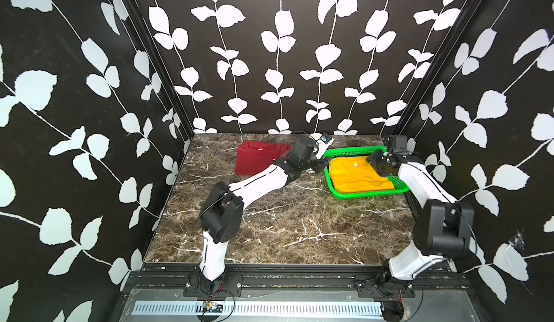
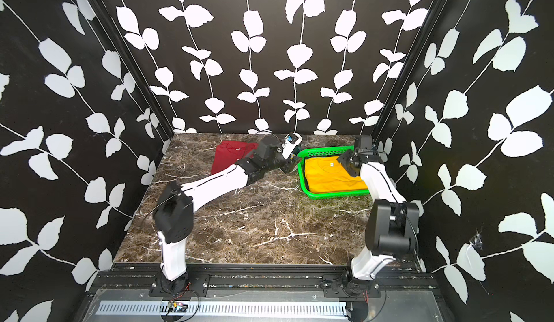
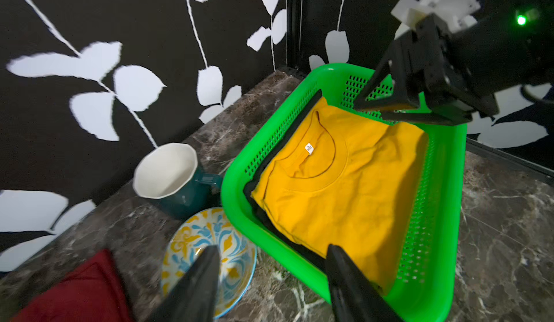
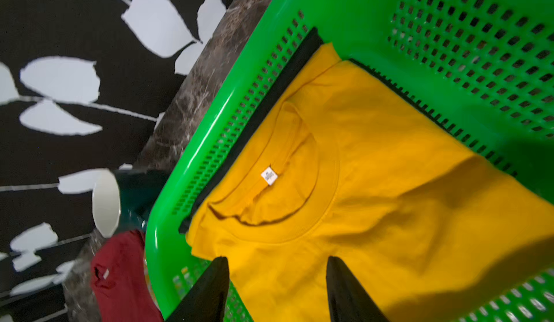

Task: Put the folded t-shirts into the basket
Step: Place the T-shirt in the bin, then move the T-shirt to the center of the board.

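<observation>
left gripper (image 3: 272,248): jaws apart, empty, by basket (image 3: 457,185) rim | right gripper (image 4: 277,259): jaws apart, empty, just above yellow t-shirt (image 4: 374,170) | yellow lies on black t-shirt (image 4: 287,74) in basket | red t-shirt (image 3: 81,290): on table, off to one side of left jaws | looks soft, light, floppy; pinch a folded edge each side

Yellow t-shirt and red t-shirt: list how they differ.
The yellow t-shirt lies inside the green basket; the red t-shirt lies on the marble table outside it. The yellow t-shirt sits atop a black t-shirt; the red t-shirt lies alone. Both are folded flat, collar upward.
</observation>
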`<action>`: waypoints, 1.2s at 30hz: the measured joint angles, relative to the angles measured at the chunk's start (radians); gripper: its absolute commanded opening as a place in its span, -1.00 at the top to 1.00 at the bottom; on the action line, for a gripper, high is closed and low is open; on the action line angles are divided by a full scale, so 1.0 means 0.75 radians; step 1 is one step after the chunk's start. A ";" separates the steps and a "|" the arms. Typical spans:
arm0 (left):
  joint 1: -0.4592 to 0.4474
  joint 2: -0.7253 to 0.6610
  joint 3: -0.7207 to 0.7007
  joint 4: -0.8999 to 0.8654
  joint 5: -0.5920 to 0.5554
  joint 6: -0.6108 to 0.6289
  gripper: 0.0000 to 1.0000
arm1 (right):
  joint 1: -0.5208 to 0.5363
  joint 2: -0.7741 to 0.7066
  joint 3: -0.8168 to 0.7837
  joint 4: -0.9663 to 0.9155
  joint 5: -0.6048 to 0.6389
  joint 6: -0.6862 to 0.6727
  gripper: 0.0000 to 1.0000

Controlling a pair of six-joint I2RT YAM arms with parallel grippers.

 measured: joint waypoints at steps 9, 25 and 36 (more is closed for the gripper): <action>0.220 -0.109 -0.272 -0.156 -0.178 -0.122 -0.37 | 0.185 -0.320 -0.288 0.187 -0.081 -0.223 -0.40; 0.576 0.217 -0.061 -0.347 -0.280 -0.269 -0.36 | 0.923 -0.444 -0.481 0.335 -0.081 -0.566 -0.51; 0.602 0.370 -0.050 -0.371 -0.268 -0.453 -0.25 | 0.998 -0.440 -0.485 0.319 0.056 -0.560 -0.52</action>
